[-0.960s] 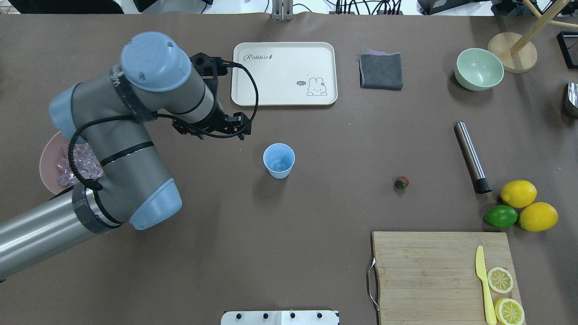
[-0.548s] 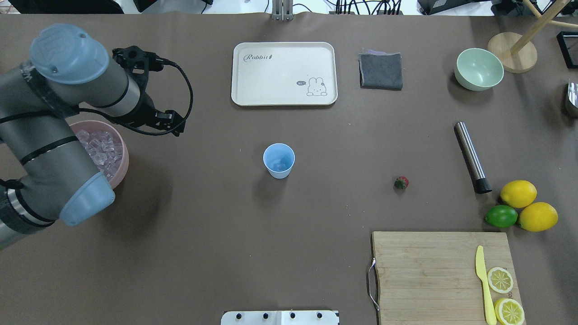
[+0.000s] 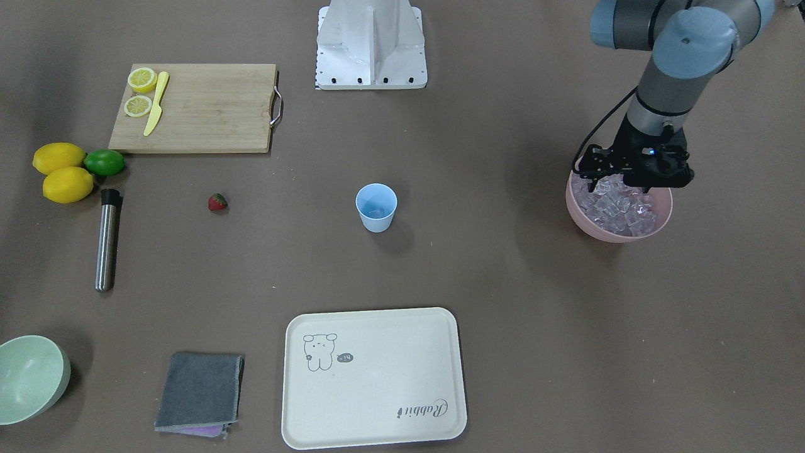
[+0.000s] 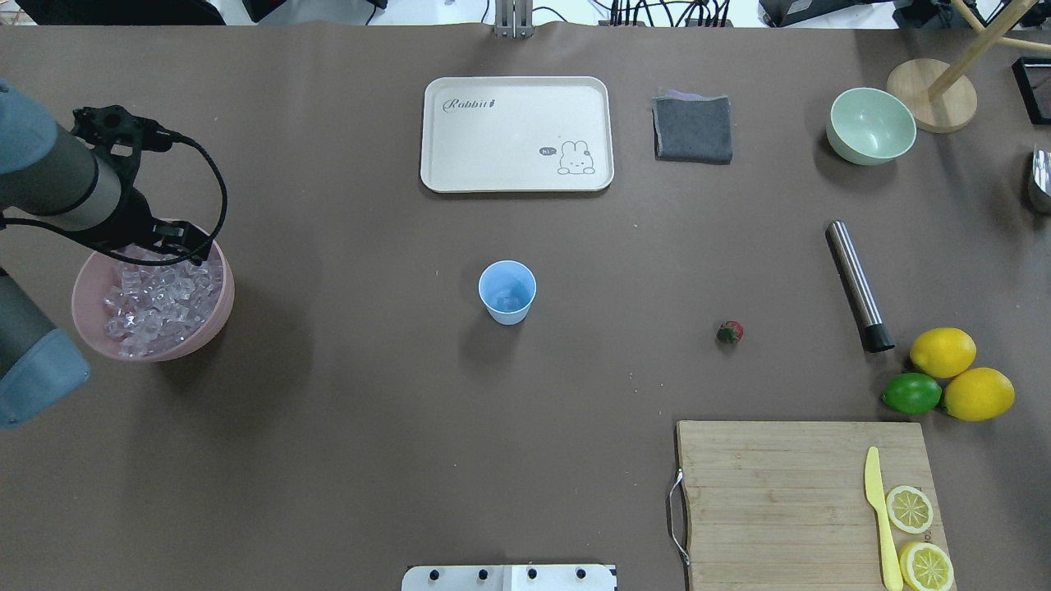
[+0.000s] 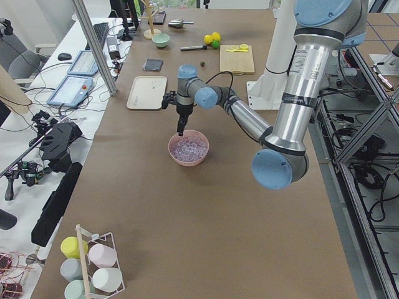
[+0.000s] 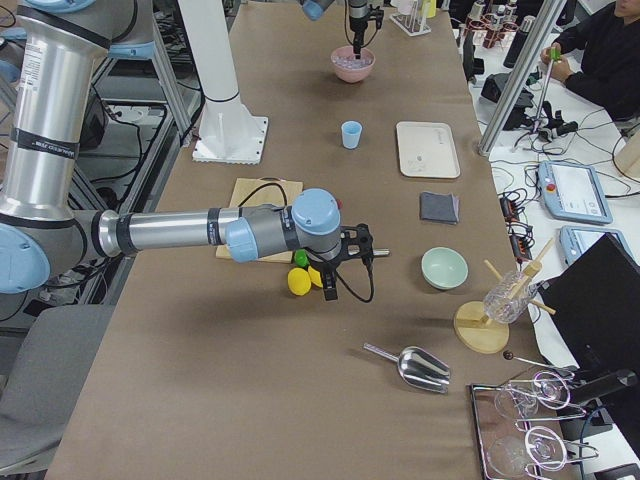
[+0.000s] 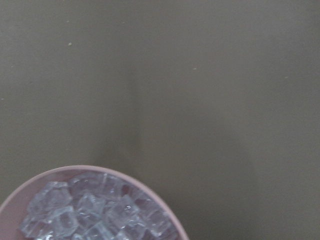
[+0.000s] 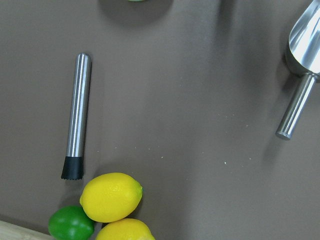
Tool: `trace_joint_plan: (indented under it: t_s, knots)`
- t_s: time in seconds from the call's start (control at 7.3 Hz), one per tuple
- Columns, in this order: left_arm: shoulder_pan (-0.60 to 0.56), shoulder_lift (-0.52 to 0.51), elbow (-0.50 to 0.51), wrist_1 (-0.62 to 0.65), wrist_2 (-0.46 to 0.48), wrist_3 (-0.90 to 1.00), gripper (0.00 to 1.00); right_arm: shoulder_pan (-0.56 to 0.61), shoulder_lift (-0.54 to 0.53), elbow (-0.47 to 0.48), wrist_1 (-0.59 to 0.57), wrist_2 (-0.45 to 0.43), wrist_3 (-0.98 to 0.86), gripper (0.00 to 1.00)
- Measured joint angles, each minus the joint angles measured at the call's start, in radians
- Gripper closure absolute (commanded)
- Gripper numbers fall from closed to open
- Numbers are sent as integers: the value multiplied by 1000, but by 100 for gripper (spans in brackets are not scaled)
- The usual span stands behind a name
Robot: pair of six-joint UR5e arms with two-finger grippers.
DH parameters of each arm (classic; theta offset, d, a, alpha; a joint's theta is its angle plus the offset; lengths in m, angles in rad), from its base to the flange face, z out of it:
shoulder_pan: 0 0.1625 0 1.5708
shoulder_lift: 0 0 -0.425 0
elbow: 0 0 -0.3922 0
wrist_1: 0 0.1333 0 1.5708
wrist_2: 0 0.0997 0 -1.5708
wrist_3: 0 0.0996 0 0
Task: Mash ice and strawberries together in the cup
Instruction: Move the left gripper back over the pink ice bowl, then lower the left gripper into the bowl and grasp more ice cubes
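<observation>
The pale-blue cup (image 4: 507, 291) stands upright mid-table, also in the front view (image 3: 376, 207); something glassy shows at its bottom. The ice (image 4: 156, 304) fills a pink bowl (image 4: 215, 316) at the left. My left gripper (image 3: 619, 187) hangs just over the bowl's far side with its fingers apart and nothing between them; overhead it (image 4: 164, 242) is above the rim. The left wrist view shows ice (image 7: 95, 210), no fingers. The strawberry (image 4: 730, 332) lies alone to the cup's right. My right gripper (image 6: 330, 290) shows only in the right side view, above the lemons; it is empty, but I cannot tell whether it is open.
A metal muddler (image 4: 858, 286) with a black tip lies right of the strawberry. Two lemons (image 4: 943, 351) and a lime (image 4: 911, 393) sit beside a cutting board (image 4: 772, 501) with a yellow knife and lemon slices. A cream tray (image 4: 516, 134), grey cloth (image 4: 694, 129), green bowl (image 4: 870, 125) and metal scoop (image 8: 300, 60) lie further out.
My left arm has swung left, from just beside the cup to over the pink ice bowl. The cup, strawberry and muddler have not moved.
</observation>
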Motion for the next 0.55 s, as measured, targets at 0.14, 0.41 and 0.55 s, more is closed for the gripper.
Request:
trace_joint_plan:
  t_s: [0.14,0.41,0.55]
  knots:
    - [-1,28,-6,-6,0,-16,3,-25,16,2,0,-5,23,0]
    - [31,57,0,-68,-1,-91,3,-50,30,3,0,-8,38,0]
    - [55,77,24,-129,-3,-110,3,-55,30,2,0,-9,40,0]
